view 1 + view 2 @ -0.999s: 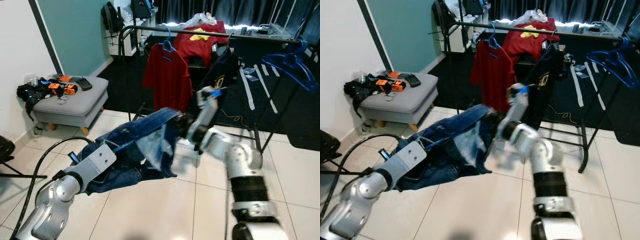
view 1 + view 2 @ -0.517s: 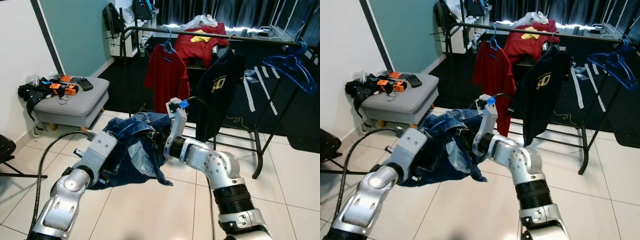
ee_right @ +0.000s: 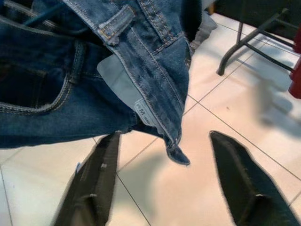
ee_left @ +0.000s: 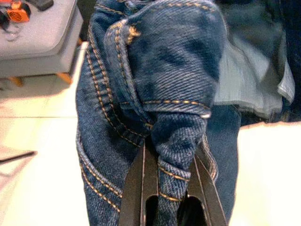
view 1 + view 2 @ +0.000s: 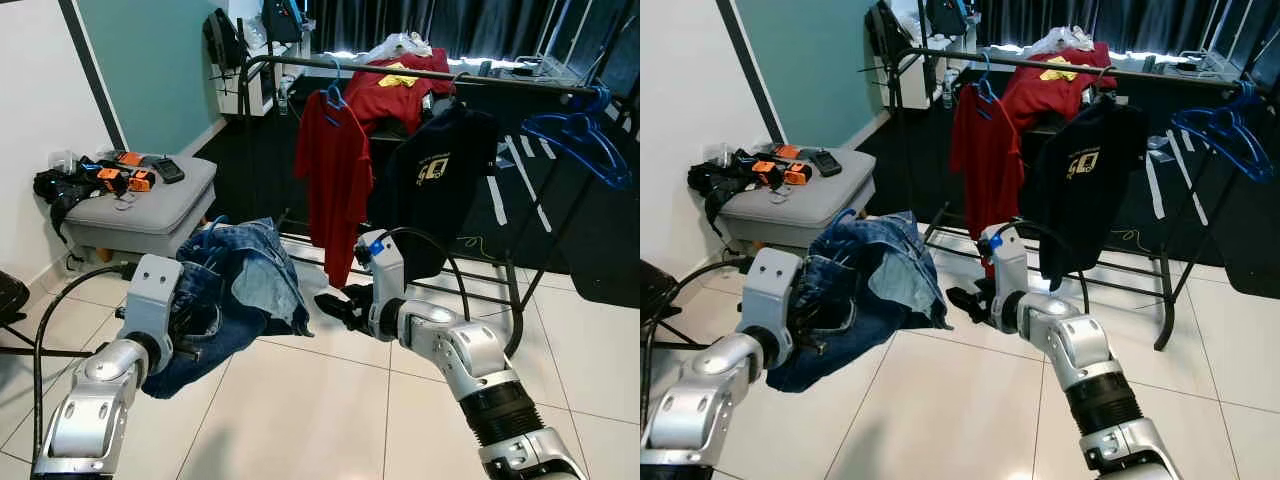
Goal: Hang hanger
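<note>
Two black fingers [image 4: 141, 188] of the left gripper [image 4: 168, 186] are clenched on a bunched fold of the jeans [image 5: 235, 290], which stand up between them and spill over the wrist. The jeans are dark blue denim with orange stitching, a pale inner lining and a small size label showing on the waistband. They hang crumpled from the left gripper above the tiled floor [image 5: 330, 400], low and to the robot's left. The right gripper [image 3: 171, 183] sits just beside the hanging edge of the jeans with its fingers spread wide and grasping nothing; a corner of denim dangles between them without touching either.

Behind stands a black clothes rack [image 5: 420, 75], carrying a red shirt [image 5: 335, 170] on a blue hanger [image 5: 333, 92] and a black shirt [image 5: 435, 180]. A bare blue hanger [image 5: 570, 135] hangs at the rack's right end, well apart from both grippers. A grey footstool [image 5: 150, 200] with small items on top is to the left by the wall.
</note>
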You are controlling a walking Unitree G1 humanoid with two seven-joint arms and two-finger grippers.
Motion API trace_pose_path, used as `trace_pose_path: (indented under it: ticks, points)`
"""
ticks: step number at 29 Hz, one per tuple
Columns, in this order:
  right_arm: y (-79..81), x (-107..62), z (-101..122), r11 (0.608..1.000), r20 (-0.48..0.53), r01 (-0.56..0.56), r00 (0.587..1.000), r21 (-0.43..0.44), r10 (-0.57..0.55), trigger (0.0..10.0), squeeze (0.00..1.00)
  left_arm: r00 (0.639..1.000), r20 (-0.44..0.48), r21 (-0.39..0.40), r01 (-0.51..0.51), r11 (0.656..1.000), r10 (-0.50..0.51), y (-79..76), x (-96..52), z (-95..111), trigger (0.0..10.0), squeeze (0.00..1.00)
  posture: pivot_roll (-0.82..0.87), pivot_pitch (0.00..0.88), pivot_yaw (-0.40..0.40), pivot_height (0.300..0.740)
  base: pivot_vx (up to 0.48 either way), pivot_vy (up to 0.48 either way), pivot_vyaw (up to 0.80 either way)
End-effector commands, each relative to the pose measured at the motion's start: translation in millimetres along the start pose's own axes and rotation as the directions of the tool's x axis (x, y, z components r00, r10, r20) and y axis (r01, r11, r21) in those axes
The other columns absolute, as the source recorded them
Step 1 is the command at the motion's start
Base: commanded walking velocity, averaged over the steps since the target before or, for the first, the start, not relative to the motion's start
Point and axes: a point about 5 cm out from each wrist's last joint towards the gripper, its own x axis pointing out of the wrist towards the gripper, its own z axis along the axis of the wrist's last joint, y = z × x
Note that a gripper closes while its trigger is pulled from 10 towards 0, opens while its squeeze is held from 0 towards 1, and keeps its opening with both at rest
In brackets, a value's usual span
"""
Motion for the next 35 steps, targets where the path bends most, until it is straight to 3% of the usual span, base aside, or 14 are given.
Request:
trace_pose_path:
  ticks: [1, 2, 3, 4, 5, 6, 10, 11, 12, 13, 15, 17, 25, 35]
  points:
    - [7.8, 0.4, 0.3, 0.998, 0.012, -0.059, 0.998, -0.010, 0.059, 10.0, 1.00, 0.998, 0.065, -0.044, 0.017, 0.999, -0.014, -3.3, -0.7, 10.0, 10.0, 0.00, -0.01, 0.007, -0.006, 0.740, 0.000, 0.000, 0.00]
    - [11.2, -0.9, 3.8, 0.995, 0.060, -0.096, 0.994, 0.014, 0.095, 10.0, 1.00, 0.993, 0.117, -0.132, 0.051, 0.990, -0.036, -11.4, 0.8, 12.5, 10.0, 0.00, -0.02, 0.008, -0.005, 0.740, 0.000, 0.000, 0.00]
    - [11.2, -0.9, 3.8, 0.995, 0.060, -0.096, 0.994, 0.014, 0.095, 10.0, 1.00, 0.993, 0.117, -0.132, 0.051, 0.990, -0.036, -11.4, 0.8, 12.5, 10.0, 0.00, -0.02, 0.008, -0.005, 0.740, 0.000, 0.000, 0.00]
    - [8.3, -0.3, 9.1, 0.994, 0.135, -0.083, 0.988, 0.064, 0.074, 10.0, 1.00, 0.982, 0.187, -0.235, 0.076, 0.969, -0.032, -18.0, 0.6, 13.5, 10.0, 0.00, -0.02, 0.012, -0.004, 0.740, 0.000, 0.000, 0.00]
    - [8.3, -0.3, 9.1, 0.994, 0.135, -0.083, 0.988, 0.064, 0.074, 10.0, 1.00, 0.982, 0.187, -0.235, 0.076, 0.969, -0.032, -18.0, 0.6, 13.5, 10.0, 0.00, -0.02, 0.012, -0.004, 0.740, 0.000, 0.000, 0.00]
    - [-0.6, 0.6, 9.8, 0.993, 0.191, -0.024, 0.982, 0.119, 0.001, 10.0, 0.00, 0.972, 0.233, -0.296, 0.090, 0.951, -0.020, -26.2, -2.3, 10.7, 10.0, 0.00, -0.02, 0.015, -0.010, 0.740, 0.000, 0.000, 0.00]
    - [-12.3, 2.5, 3.1, 0.973, 0.235, 0.046, 0.967, 0.228, -0.101, 10.0, 0.00, 0.972, 0.233, -0.346, 0.091, 0.934, -0.009, -37.1, -7.9, -0.2, 10.0, 0.00, -0.02, 0.015, -0.012, 0.740, 0.000, 0.000, -0.40]
    - [-2.4, 3.3, -13.0, 0.951, 0.247, 0.020, 0.964, 0.309, -0.101, 10.0, 0.00, 0.981, 0.193, -0.392, 0.089, 0.916, -0.012, -51.7, -16.5, -18.6, 10.0, 0.00, -0.02, 0.022, -0.023, 0.740, 0.000, 0.000, -0.80]
    - [-2.4, 3.3, -13.0, 0.951, 0.247, 0.020, 0.964, 0.309, -0.101, 10.0, 0.00, 0.981, 0.193, -0.392, 0.089, 0.916, -0.012, -51.7, -16.5, -18.6, 10.0, 0.00, -0.02, 0.022, -0.023, 0.740, 0.000, 0.000, -0.80]
    - [6.0, 4.5, -20.6, 0.943, 0.246, 0.008, 0.965, 0.332, -0.095, 10.0, 0.00, 0.983, 0.184, -0.442, 0.084, 0.893, -0.001, -56.7, -20.4, -25.9, 10.0, 0.00, -0.02, 0.024, -0.025, 0.740, 0.000, 0.000, -0.80]
    - [6.0, 4.5, -20.6, 0.943, 0.246, 0.008, 0.965, 0.332, -0.095, 10.0, 0.00, 0.983, 0.184, -0.442, 0.084, 0.893, -0.001, -56.7, -20.4, -25.9, 10.0, 0.00, -0.02, 0.024, -0.025, 0.740, 0.000, 0.000, -0.80]
    - [25.5, 5.6, -32.0, 0.954, 0.279, -0.022, 0.958, 0.299, -0.065, 10.0, 0.00, 0.983, 0.171, -0.533, 0.042, 0.845, 0.059, -57.0, -24.8, -35.4, 10.0, 0.00, -0.02, 0.019, -0.035, 0.740, 0.201, 0.000, -0.40]
    - [22.2, 6.0, -30.1, 0.963, 0.289, -0.036, 0.956, 0.267, -0.045, 10.0, 0.00, 0.976, 0.181, -0.491, -0.018, 0.871, 0.123, -50.6, -16.3, -27.7, 10.0, 0.00, -0.04, 0.008, -0.036, 0.740, 0.466, 0.000, 0.00]
    - [24.1, 5.7, -31.4, 0.960, 0.323, -0.026, 0.944, 0.279, -0.068, 10.0, 0.00, 0.975, 0.217, -0.360, 0.025, 0.933, 0.058, -58.8, -7.4, -17.8, 10.0, 0.00, -0.06, 0.005, -0.019, 0.740, 0.480, 0.000, 0.00]
